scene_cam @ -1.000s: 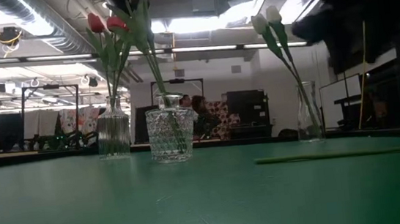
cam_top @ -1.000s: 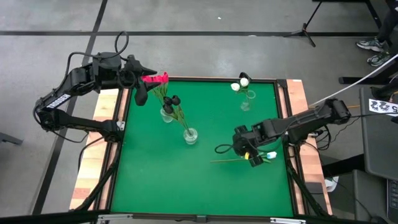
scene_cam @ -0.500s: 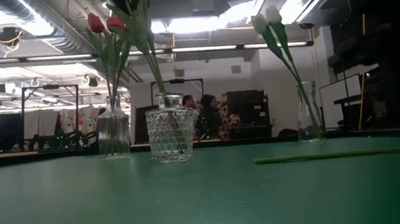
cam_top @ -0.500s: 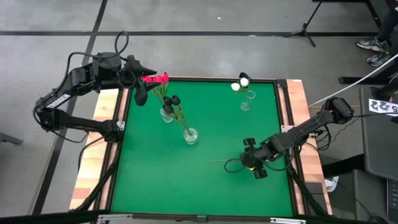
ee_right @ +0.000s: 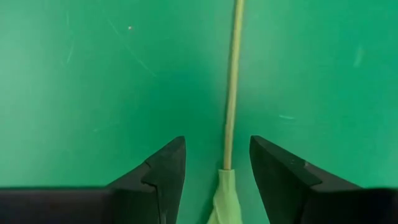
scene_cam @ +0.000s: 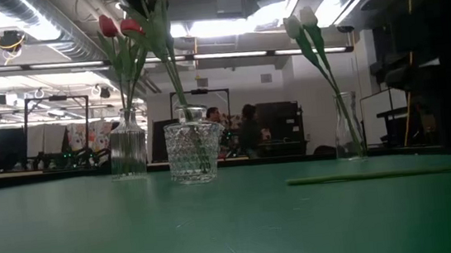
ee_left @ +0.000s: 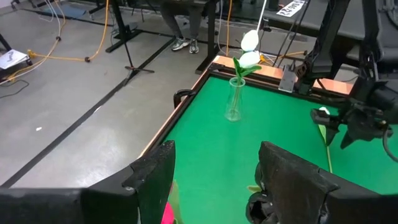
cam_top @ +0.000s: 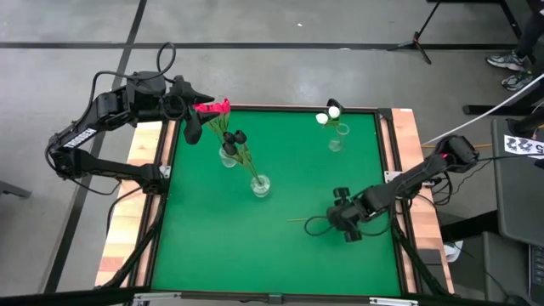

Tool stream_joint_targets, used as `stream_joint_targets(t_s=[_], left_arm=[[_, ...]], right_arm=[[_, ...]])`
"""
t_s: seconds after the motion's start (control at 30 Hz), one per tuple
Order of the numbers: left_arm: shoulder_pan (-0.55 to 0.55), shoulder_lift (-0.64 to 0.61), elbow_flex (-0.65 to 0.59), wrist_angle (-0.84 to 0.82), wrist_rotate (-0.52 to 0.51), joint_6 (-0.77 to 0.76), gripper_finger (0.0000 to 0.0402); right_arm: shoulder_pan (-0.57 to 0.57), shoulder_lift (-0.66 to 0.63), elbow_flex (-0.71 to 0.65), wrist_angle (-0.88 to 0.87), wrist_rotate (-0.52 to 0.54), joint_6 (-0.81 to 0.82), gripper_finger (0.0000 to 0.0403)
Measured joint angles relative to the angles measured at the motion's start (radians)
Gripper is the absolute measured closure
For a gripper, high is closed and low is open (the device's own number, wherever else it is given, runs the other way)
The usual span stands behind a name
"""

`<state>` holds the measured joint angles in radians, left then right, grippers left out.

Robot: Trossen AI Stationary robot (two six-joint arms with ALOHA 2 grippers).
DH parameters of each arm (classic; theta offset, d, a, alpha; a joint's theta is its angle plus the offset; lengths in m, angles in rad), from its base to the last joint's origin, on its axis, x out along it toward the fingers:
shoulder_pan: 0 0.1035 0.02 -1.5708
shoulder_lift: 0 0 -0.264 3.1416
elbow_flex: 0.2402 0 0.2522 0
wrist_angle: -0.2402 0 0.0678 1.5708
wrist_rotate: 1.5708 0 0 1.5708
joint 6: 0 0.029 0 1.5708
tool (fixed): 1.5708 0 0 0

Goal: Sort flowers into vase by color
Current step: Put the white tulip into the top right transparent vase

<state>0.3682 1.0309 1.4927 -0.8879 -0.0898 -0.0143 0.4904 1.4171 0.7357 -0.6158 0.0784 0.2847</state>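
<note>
- Reaching low over the near right part of the green table, the right gripper sits directly above a loose flower that lies flat on the mat.
- In the right wrist view, its 2 dark fingers are open, with 1 on each side of the pale green stem; they do not touch the stem, and a leaf starts between them.
- In the low view, this stem lies horizontally on the mat, in front of the tall narrow vase.
- In the left wrist view, the white head of the same flower shows just beside the right gripper.
- At the far left corner of the table, the left gripper hovers close to the pink-red tulips. Its fingers are spread apart, and I see part of a pink-red tulip between them.
- 3 glass vases stand on the mat: the ribbed vase with 2 pink-red tulips at the far left, the cut-glass vase nearer the middle with the black tulips, and the tall narrow vase at the far right with 2 white tulips.
- All 3 vases are upright and well apart from the loose flower.
- Beyond the table, people show in the room in the low view.
</note>
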Motion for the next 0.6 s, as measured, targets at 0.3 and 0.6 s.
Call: stream_joint_targets(t_s=[0.3, 0.6], left_arm=[[0.0, 0.0, 0.0, 0.0, 0.0, -0.005, 0.0171], [0.0, 0.0, 0.0, 0.0, 0.0, -0.005, 0.0171]], right_arm=[[0.0, 0.076, 0.0, 0.016, -0.001, 0.024, 0.0223], [0.0, 0.104, 0.004, 0.002, -0.037, 0.119, 0.0268]])
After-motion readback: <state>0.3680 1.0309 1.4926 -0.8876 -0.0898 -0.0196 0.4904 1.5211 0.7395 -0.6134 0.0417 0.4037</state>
